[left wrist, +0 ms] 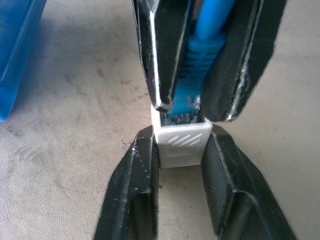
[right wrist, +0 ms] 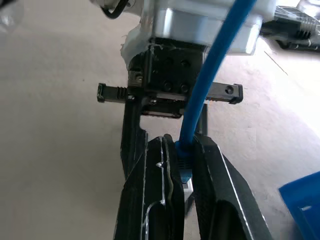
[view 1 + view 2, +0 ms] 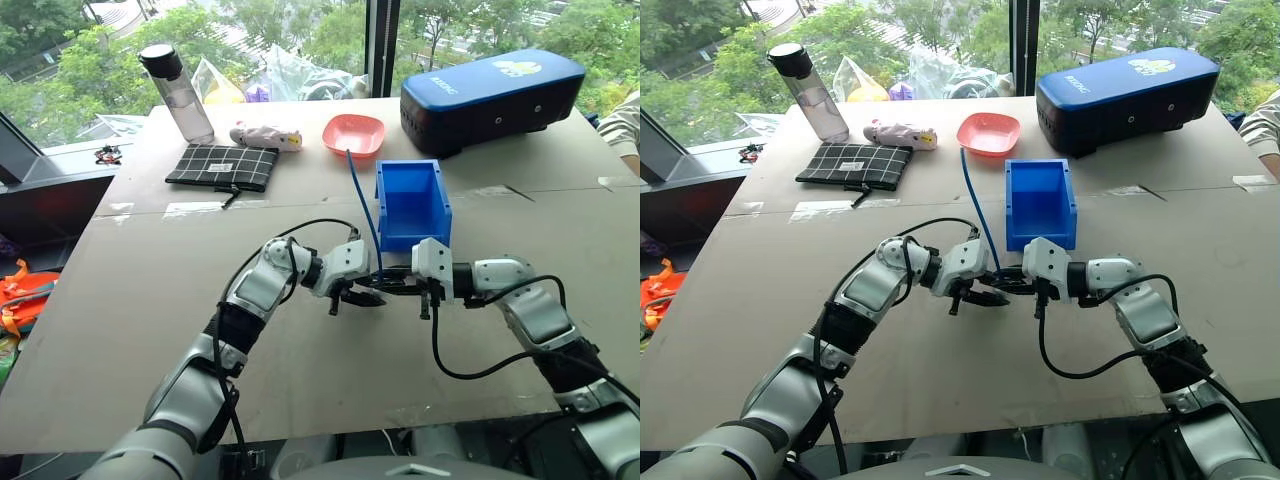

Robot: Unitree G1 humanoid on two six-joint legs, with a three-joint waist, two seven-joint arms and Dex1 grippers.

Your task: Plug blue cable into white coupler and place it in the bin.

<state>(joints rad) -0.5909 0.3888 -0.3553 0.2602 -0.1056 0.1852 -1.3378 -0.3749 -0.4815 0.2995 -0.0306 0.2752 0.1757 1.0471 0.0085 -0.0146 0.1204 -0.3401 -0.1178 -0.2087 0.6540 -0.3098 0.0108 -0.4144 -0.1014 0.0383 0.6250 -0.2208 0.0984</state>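
With my right gripper [image 3: 397, 287] clamped on the blue cable [image 3: 362, 205] and its plug seated in the white coupler [image 1: 180, 143], which my left gripper [image 3: 362, 297] brackets, I judge mating done; next, the bin [image 3: 412, 203] just beyond.

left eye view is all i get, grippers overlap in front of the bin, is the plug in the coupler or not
Observer: In the left wrist view the blue cable has its plug seated in the mouth of the white coupler.
Operator: who holds what
Observer: The right gripper is clamped on the cable's blue boot just behind the plug; the left gripper has a finger on each side of the coupler.
Operator: left squeezing it
Observer: Its fingers sit right against the coupler's sides; whether they press cannot be told.
Operator: coupler over the bin
Observer: No, bare tabletop lies beneath it, with the bin off to one side.
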